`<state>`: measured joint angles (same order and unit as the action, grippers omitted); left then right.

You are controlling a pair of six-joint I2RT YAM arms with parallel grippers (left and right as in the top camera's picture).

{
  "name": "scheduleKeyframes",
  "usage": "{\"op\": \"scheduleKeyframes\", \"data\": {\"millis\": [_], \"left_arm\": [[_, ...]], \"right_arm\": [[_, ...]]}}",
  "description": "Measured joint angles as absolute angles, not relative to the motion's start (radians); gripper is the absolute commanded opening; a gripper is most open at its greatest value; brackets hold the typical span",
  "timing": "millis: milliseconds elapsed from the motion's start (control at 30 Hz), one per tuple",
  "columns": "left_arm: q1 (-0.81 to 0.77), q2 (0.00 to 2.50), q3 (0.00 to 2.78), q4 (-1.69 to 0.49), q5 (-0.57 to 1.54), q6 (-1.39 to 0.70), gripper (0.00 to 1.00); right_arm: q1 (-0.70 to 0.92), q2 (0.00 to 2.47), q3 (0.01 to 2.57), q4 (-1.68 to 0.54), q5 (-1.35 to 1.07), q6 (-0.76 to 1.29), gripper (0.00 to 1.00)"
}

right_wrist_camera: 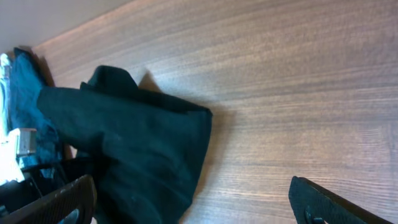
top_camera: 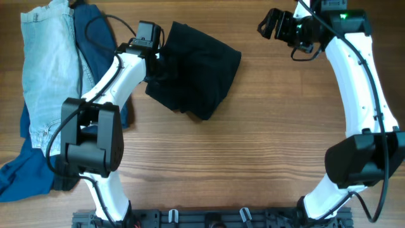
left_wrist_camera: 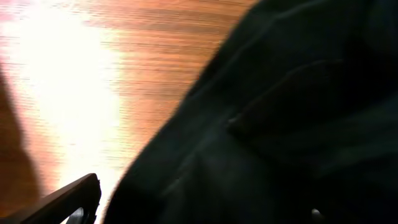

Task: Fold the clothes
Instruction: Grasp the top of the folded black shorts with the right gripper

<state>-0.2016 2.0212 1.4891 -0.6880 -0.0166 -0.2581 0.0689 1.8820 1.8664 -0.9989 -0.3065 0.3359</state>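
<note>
A black garment [top_camera: 196,66] lies folded in a compact bundle at the top middle of the wooden table. It fills most of the left wrist view [left_wrist_camera: 280,124] and shows in the right wrist view [right_wrist_camera: 137,149]. My left gripper [top_camera: 158,63] is at the bundle's left edge, low over the cloth. Its fingers [left_wrist_camera: 198,208] are spread wide with black cloth between them. My right gripper [top_camera: 269,25] is open and empty, raised above bare table to the right of the garment [right_wrist_camera: 193,202].
A pile of clothes lies at the left: light blue jeans [top_camera: 44,69], a dark blue garment [top_camera: 95,38] beside them, and more blue cloth [top_camera: 19,177] at the front left corner. The table's front edge carries a black rail [top_camera: 209,218].
</note>
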Motion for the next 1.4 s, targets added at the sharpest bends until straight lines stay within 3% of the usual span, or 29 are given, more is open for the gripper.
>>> {"op": "scheduleKeyframes", "data": {"millis": [167,267,367,433,600,833,1033,1100,1133,1200,1300,1400], "left_arm": [[-0.138,1.930,1.532,-0.752,-0.026,-0.258,1.00],[-0.126,1.819,1.544,-0.757,0.002,-0.249,0.96],[-0.161,1.753,1.565,-0.744,0.062,-0.208,0.93],[-0.182,1.750,1.567,-0.746,0.073,-0.196,0.94],[-0.102,1.744,1.566,-0.737,0.077,-0.243,1.00],[0.101,1.636,1.566,-0.712,0.065,-0.262,1.00],[0.258,1.607,1.566,-0.692,0.060,-0.269,1.00],[0.271,1.607,1.566,-0.692,0.061,-0.269,1.00],[0.273,1.607,1.566,-0.692,0.061,-0.269,1.00],[0.273,1.607,1.566,-0.693,0.061,-0.269,1.00],[0.273,1.607,1.566,-0.694,0.061,-0.269,1.00],[0.273,1.607,1.566,-0.691,0.061,-0.269,1.00]], "right_arm": [[0.092,1.904,1.866,-0.971,-0.409,0.298,0.96],[0.147,1.924,1.860,-0.841,-0.444,0.271,0.59],[0.223,1.983,1.860,-0.690,-0.464,0.226,0.11],[0.277,2.056,1.859,-0.610,-0.471,0.186,0.06],[0.367,2.244,1.855,-0.400,-0.471,0.075,0.06],[0.441,2.405,1.854,-0.178,-0.443,-0.015,0.06],[0.447,2.516,1.856,-0.075,-0.425,-0.072,0.09],[0.447,2.515,1.857,-0.076,-0.425,-0.080,0.15],[0.447,2.513,1.857,-0.080,-0.426,-0.082,0.25],[0.447,2.493,1.856,-0.118,-0.429,-0.088,0.57],[0.447,2.400,1.853,-0.263,-0.448,-0.092,0.87],[0.447,2.270,1.853,-0.411,-0.472,-0.099,0.96]]}}
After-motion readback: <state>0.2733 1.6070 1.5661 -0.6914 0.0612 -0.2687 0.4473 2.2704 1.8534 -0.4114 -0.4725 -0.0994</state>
